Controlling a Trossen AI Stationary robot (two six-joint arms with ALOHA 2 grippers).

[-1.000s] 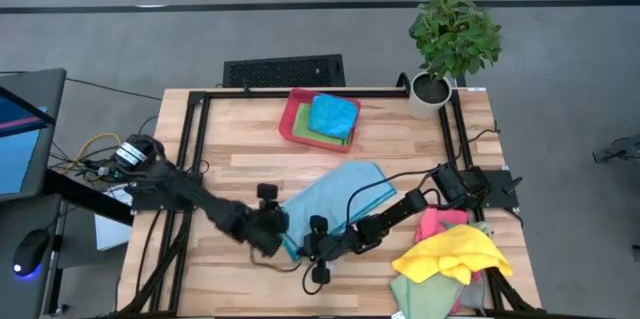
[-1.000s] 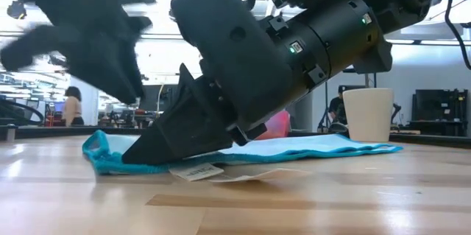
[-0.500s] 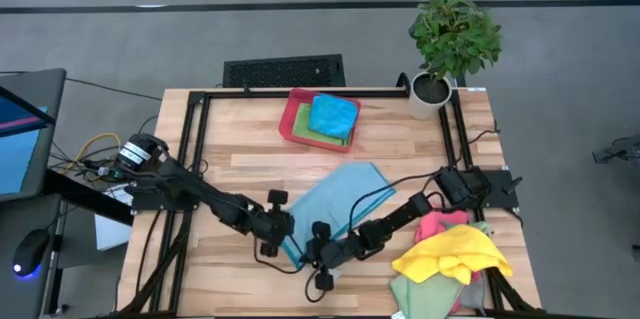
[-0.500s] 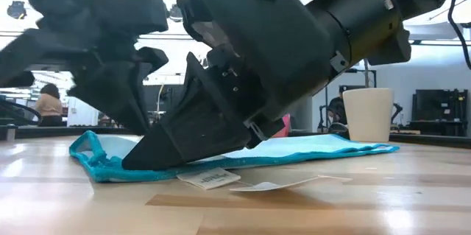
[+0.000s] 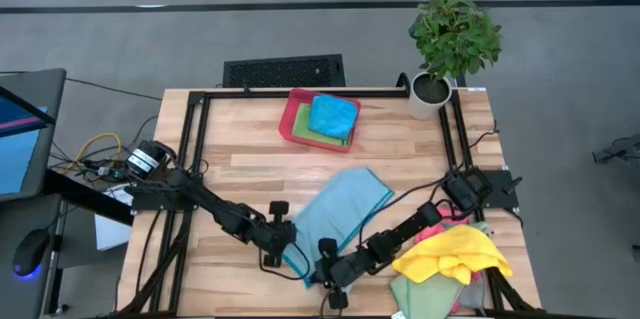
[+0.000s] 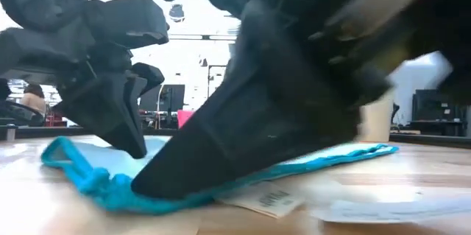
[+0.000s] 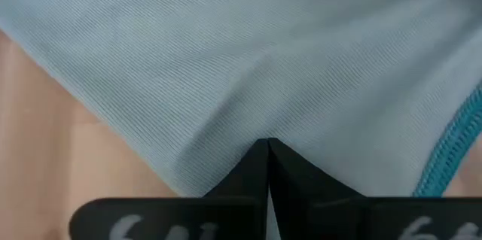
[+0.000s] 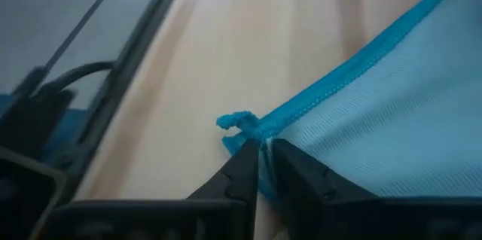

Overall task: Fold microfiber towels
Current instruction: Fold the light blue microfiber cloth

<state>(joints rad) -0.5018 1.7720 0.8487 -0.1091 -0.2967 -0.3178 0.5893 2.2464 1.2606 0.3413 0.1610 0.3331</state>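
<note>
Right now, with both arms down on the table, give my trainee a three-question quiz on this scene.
1. True or false: the left end effector is shut on the light blue towel.
2. What holds the folded towels at the table's far edge? A) red tray B) white pot C) black basket
3. Fill in: the yellow towel tops a heap beside the ____ arm's base.

Key: 1 true. 2 A, the red tray. 3 right; its end effector pinches the blue towel's stitched corner.
</note>
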